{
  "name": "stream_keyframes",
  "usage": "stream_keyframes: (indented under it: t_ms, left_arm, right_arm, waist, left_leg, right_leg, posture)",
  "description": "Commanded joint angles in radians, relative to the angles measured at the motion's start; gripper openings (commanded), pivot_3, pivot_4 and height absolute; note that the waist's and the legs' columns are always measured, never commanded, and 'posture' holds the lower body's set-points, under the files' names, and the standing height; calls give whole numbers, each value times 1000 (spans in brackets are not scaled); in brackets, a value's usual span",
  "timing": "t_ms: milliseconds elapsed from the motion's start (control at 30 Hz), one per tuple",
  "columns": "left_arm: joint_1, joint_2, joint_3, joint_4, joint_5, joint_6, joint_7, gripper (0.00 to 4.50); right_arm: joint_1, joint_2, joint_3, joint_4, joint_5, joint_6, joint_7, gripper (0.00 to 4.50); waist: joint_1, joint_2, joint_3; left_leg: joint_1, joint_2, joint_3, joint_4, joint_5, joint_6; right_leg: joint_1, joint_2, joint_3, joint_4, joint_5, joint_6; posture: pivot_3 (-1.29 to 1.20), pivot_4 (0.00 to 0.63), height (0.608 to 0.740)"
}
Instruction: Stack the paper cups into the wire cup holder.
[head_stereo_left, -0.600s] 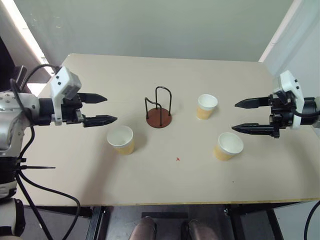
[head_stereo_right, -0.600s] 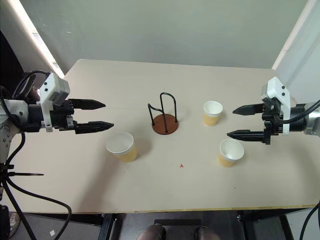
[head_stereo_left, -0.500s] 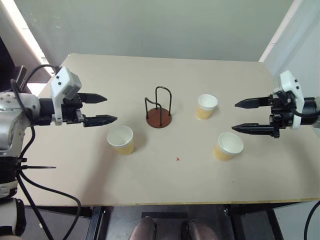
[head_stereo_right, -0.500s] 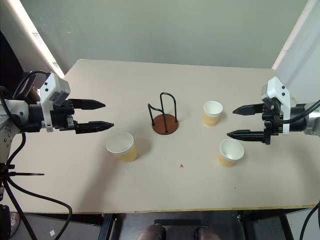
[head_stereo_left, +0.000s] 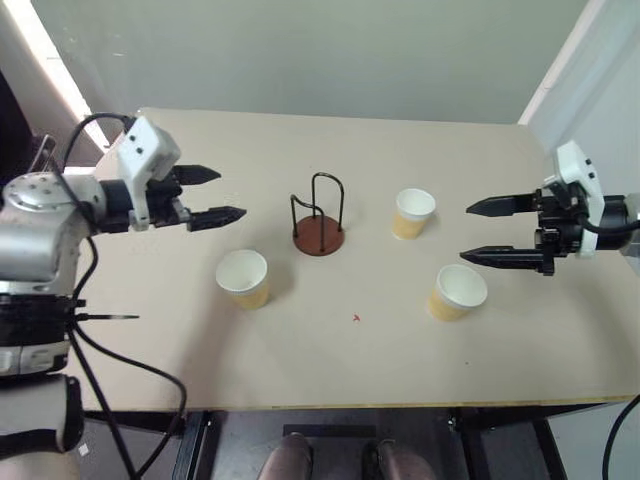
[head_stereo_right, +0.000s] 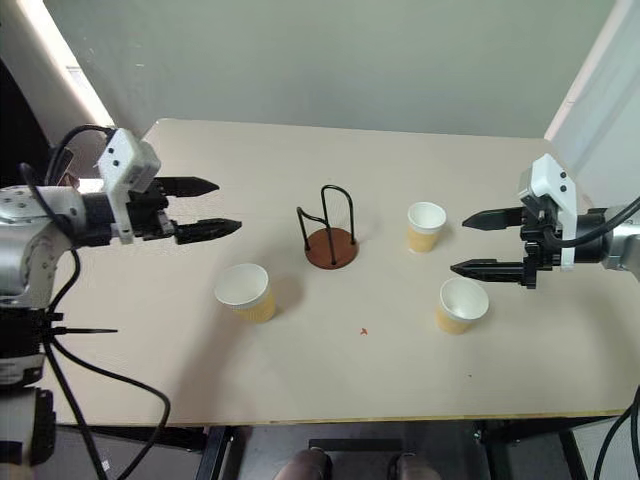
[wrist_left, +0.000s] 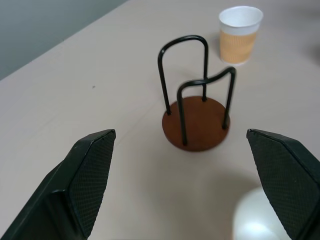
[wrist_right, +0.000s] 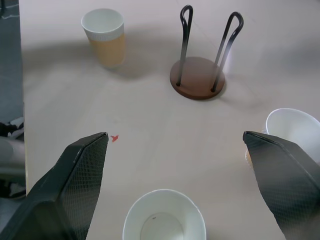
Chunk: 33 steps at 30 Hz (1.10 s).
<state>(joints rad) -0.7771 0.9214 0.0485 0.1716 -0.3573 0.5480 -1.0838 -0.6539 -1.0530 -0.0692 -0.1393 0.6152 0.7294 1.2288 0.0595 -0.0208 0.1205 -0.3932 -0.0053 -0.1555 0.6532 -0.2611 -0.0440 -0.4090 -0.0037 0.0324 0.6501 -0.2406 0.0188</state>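
The wire cup holder (head_stereo_left: 318, 236), a reddish-brown disc with black wire loops, stands empty mid-table. Three tan paper cups sit upright on the table: one (head_stereo_left: 242, 279) left of and nearer than the holder, one (head_stereo_left: 413, 213) to its right, one (head_stereo_left: 457, 291) nearer on the right. My left gripper (head_stereo_left: 230, 193) hovers open left of the holder, pointing at it, above and beyond the left cup. My right gripper (head_stereo_left: 465, 233) hovers open at the right, between the two right cups and above them. The left wrist view looks at the holder (wrist_left: 196, 122); the right wrist view has a cup (wrist_right: 164, 222) below the open fingers.
The beige table (head_stereo_left: 350, 370) carries a small red mark (head_stereo_left: 355, 318) near its middle front. Its front edge runs along the bottom of the eye views. A grey wall stands behind the far edge.
My left gripper has lifted and moved toward the far side of the table and a little toward the holder, staying open. The right gripper and the cups have kept still.
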Motion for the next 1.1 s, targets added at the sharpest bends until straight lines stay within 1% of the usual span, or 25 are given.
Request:
stream_keyframes:
  t_ms: [33,167,233,300,367,433,533,667,733,767,800,933,967,1100]
  left_arm:
    - [-66,-59,-62,42,67,-26,47,4500]
    - [-138,-146,-126,124,130,-47,84,4500]
    - [-166,-177,-158,173,171,-72,97,4500]
    - [-203,-214,-196,246,225,-104,126,4500]
    - [-224,-246,-204,296,244,-115,139,4500]
    - [-233,-274,-206,335,252,-132,138,4500]
    - [-270,-340,-182,423,254,-158,182,4500]
    - [-304,-424,-178,526,266,-198,217,4500]
    - [-320,-448,-175,581,280,-226,240,4133]
    - [-328,-457,-170,603,283,-236,252,3903]
    - [-334,-464,-165,624,287,-241,266,3579]
    - [-327,-461,-160,639,290,-245,263,2161]
    - [-325,-458,-158,638,290,-245,263,1700]
    - [-315,-434,-153,616,288,-235,243,260]
  right_arm:
    - [-58,46,-65,-83,58,43,-91,4483]
    - [-109,153,-59,-142,46,121,-296,4483]
    - [-124,190,-46,-170,39,161,-372,4483]
    - [-112,217,-55,-221,75,190,-402,4483]
    - [-100,228,-67,-253,94,209,-423,4483]
    - [-94,232,-77,-269,98,221,-445,4483]
    - [-86,237,-99,-289,120,242,-476,4483]
    - [-56,219,-107,-308,119,240,-485,4483]
    - [-47,216,-111,-308,115,239,-493,4500]
    - [-43,215,-113,-310,116,239,-496,4500]
    - [-39,212,-117,-313,119,239,-497,4500]
    - [-20,201,-135,-326,126,240,-504,4500]
    - [-18,200,-139,-328,127,241,-506,4500]
    - [-10,199,-143,-329,125,235,-509,4500]
  waist:
    - [0,0,0]
    - [0,0,0]
    - [0,0,0]
    - [1,0,0]
    - [1,0,0]
    - [2,0,0]
    - [5,0,0]
    - [13,0,0]
    - [14,0,0]
    - [15,0,0]
    - [15,0,0]
    - [15,0,0]
    - [16,0,0]
    - [16,0,0]
  left_leg:
    - [0,0,0,0,0,0]
    - [-1,0,-1,4,0,1]
    - [-1,0,-1,6,0,1]
    - [-2,0,-2,7,0,1]
    - [-4,0,-2,8,0,2]
    - [-6,0,-2,9,0,2]
    - [-7,-1,-2,10,0,2]
    - [-9,-2,-2,11,0,3]
    - [-9,-2,-1,11,0,3]
    - [-8,-2,-1,11,0,3]
    - [-8,-2,-1,11,1,3]
    - [-8,-2,0,11,1,4]
    - [-8,-2,0,11,1,4]
    - [-8,-2,0,11,1,5]
  right_leg:
    - [0,0,0,0,0,0]
    - [0,0,-1,2,0,0]
    - [0,0,-1,2,1,1]
    - [0,0,-1,2,1,1]
    - [-1,0,-1,1,2,2]
    - [-1,0,-1,0,2,3]
    - [-1,0,-1,-3,3,4]
    - [-1,0,-1,-4,5,6]
    - [-1,-1,0,-4,5,7]
    - [-1,-1,0,-4,5,7]
    - [-1,-1,0,-4,6,7]
    - [-1,0,1,-4,6,7]
    - [-1,0,1,-4,6,7]
    - [-1,0,1,-5,6,8]
  posture:
    - [0,150,740]
    - [0,150,740]
    - [0,150,740]
    - [0,150,740]
    - [0,150,740]
    - [0,150,740]
    - [0,150,740]
    - [0,150,740]
    - [0,150,740]
    - [0,150,740]
    - [0,150,740]
    - [0,150,740]
    - [0,150,740]
    - [0,150,740]
